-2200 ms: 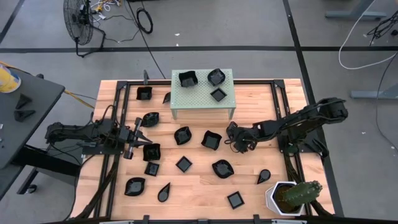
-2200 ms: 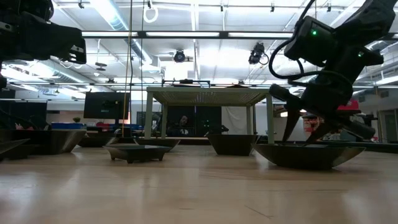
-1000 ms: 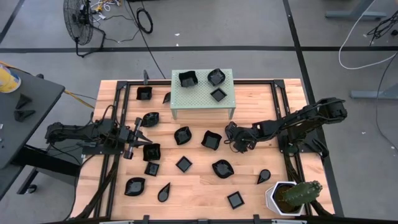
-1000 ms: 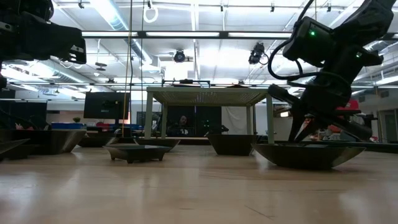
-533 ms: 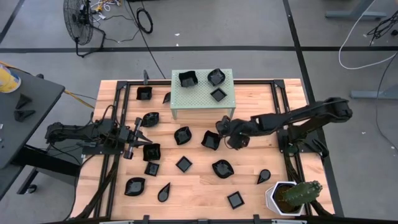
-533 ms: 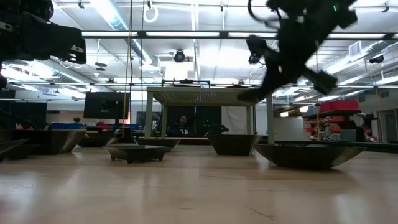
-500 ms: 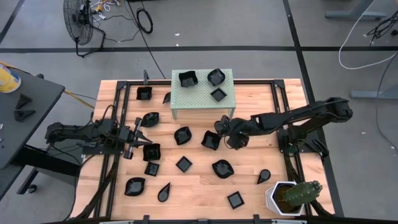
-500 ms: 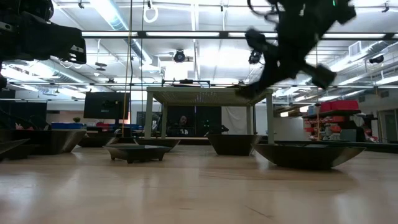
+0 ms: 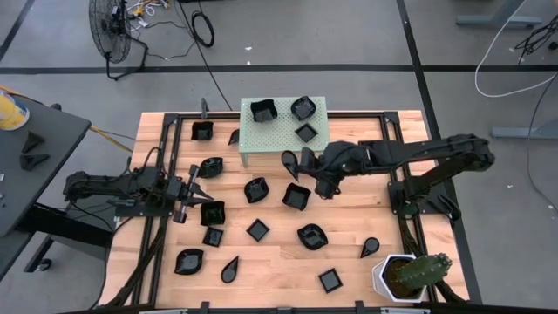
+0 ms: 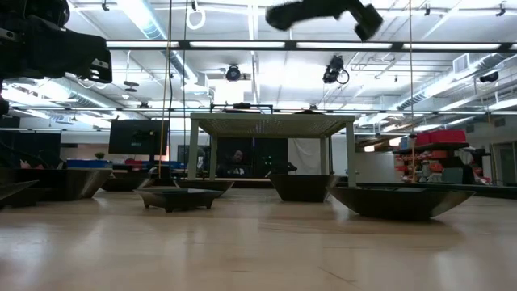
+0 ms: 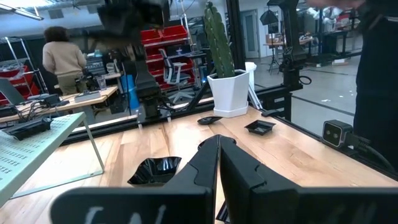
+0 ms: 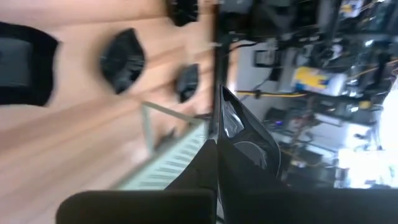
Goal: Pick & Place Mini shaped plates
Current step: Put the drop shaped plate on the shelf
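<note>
Table (image 9: pixel 357 253): right claw (image 9: pixel 296 162) grips teardrop plate (image 9: pixel 289 160) beside green stand (image 9: pixel 283 139); left claw (image 9: pixel 199 188) closed.

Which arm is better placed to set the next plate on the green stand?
Right. Its tool is shut on a teardrop plate, held above the table right beside the green stand. The left tool sits shut and empty near the table's left side, farther from the stand.

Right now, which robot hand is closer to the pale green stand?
The right. The right gripper, pinching a small black plate, is just in front of the green stand. The left gripper waits farther off, near the table's left side.
</note>
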Motion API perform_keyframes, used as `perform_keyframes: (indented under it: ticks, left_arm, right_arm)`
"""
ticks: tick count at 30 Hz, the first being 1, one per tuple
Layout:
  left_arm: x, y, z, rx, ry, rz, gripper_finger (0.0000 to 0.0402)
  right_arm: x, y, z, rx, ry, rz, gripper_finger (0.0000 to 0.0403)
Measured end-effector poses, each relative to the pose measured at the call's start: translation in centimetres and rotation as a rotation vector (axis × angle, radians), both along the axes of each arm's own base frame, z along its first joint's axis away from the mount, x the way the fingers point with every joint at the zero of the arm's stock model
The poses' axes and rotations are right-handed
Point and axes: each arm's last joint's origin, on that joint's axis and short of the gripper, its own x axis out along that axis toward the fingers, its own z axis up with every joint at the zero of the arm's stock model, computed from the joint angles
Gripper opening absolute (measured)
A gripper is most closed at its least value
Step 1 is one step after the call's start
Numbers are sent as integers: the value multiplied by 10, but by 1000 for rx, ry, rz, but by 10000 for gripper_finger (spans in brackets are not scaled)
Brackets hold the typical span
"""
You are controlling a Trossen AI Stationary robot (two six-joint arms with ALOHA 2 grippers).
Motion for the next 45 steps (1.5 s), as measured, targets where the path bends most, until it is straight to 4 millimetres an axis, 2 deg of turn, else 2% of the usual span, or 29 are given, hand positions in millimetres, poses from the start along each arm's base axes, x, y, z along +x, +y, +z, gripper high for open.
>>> perform_keyframes:
  ticks: [7, 11, 20, 31, 40, 45]
  left_arm:
    - [0, 0, 0, 0, 0, 0, 23]
    - [0, 0, 0, 0, 0, 0, 23]
    - [0, 0, 0, 0, 0, 0, 23]
    - [0, 0, 0, 0, 0, 0, 23]
    - [0, 0, 0, 0, 0, 0, 23]
    - [0, 0, 0, 0, 0, 0, 23]
  right_arm:
    - [20, -4, 26, -34, -79, -19, 1]
    - [35, -8, 31, 84, -135, -163, 1]
    - [70, -11, 33, 308, -229, -359, 1]
    - [116, -29, 13, 561, -218, -700, 1]
    - [121, -56, -14, 689, -166, -921, 1]
    - [120, -72, -17, 738, -170, -973, 1]
